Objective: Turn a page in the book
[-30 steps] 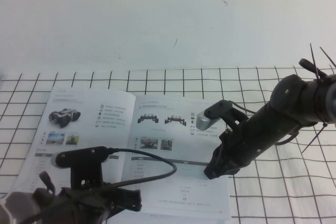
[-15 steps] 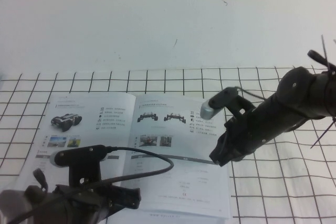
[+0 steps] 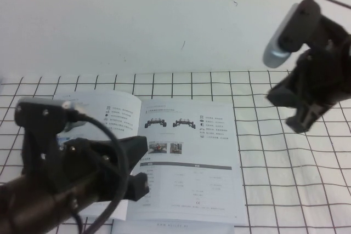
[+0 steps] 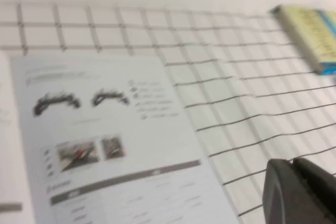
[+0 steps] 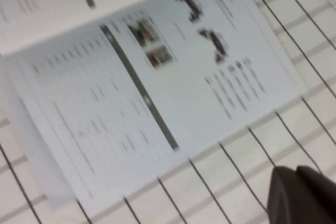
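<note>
Right pincer (image 3: 300, 121): we see it raised above the bench to the right of the book, clear of the paper. Its fingers (image 5: 302, 195) are pressed together and it holds nothing.

Left pincer (image 3: 137, 165): we see it raised high at the near left, hanging over the left half of the book and hiding much of it. We cannot tell how far its fingers are apart, and we see nothing in its hold.

Book (image 3: 189, 157): it lies open and flat on the bench, between the two arms, spine running away from us. Both wrist views show the same spread from close by.

Page (image 3: 118, 113): we take this for the left leaf of the open book. It lies flat, white side up, with small icons and lines of text at its upper right; the left arm covers the rest, so we cannot make out its picture.

Right leaf (image 3: 192, 163): two small vehicle pictures at the top, two small photographs below them, then a dark bar and tables.

Bench (image 3: 285, 190): covered by a white cloth with a black grid.

Box (image 4: 310, 35): a yellow and blue one lies on the cloth, well apart from the book, in the left wrist view only.

Wall (image 3: 137, 20): plain white behind the bench.
</note>
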Available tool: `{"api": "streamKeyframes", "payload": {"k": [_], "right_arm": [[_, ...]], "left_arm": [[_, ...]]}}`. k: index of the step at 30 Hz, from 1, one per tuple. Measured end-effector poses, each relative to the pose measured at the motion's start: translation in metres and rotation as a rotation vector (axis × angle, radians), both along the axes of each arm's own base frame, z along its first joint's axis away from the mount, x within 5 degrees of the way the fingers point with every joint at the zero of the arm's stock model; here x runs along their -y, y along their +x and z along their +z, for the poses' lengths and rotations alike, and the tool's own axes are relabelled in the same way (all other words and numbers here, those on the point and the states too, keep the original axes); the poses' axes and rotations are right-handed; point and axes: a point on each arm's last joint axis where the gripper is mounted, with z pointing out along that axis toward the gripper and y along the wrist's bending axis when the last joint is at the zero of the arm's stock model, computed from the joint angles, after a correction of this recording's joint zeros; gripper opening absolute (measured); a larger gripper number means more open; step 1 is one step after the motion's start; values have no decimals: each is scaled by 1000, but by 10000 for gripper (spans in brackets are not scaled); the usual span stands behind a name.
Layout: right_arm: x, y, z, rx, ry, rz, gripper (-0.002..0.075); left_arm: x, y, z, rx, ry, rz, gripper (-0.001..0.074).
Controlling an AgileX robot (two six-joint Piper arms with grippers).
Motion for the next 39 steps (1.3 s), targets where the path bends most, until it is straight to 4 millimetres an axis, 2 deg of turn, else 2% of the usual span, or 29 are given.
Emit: {"api": "streamKeyframes", "payload": {"k": [4,8,12,15,20,23,26,29,39], "right_arm": [[35,-20,17,4,-224,-187,-1],[65,-42,33,52,-351,-362,-1],[90,-78,50,139,-330,-486,-1],[105,-112,50,187,-260,-542,-1],[127,-170,31,286,-112,-592,-1],[136,-193,4,301,-48,-619,-1],[137,-205,-21,309,29,-617,-1],[135,-214,-37,310,117,-602,-1],[133,-222,-65,253,222,-625,-1]], "left_arm": [[-10,-23,28,133,-75,-107,-2],[-20,-35,41,214,-100,-117,-2],[-24,-37,38,219,-96,-104,-2],[-23,-40,27,194,-77,-137,-2],[-21,-44,16,169,-63,-182,-2],[-22,-43,16,172,-55,-162,-2],[-24,-41,16,202,-18,-147,-2],[-25,-40,15,250,37,-157,-2],[-26,-39,15,320,121,-164,-2]]}}
